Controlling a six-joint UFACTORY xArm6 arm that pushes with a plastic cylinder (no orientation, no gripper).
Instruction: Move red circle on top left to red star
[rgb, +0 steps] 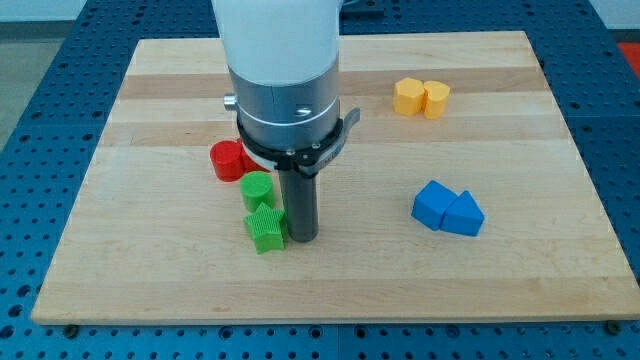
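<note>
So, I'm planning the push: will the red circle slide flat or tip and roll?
The red circle looks squat and flat-bottomed, so it likely slides rather than tips. Its round side may let it slip off my tip. It seems rigid, probably light. The green circle beside it could get nudged.

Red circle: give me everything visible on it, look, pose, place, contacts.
The red circle is a short, squat cylinder of what looks like ridged printed plastic, lying flat on the wooden board, left of centre. Its right side is against the red star. The green circle sits just below and right of it, close or touching; I cannot tell which. My tip is lower right, beside the green star, not touching the red circle. The red star is partly visible, behind the arm's metal collar.
</note>
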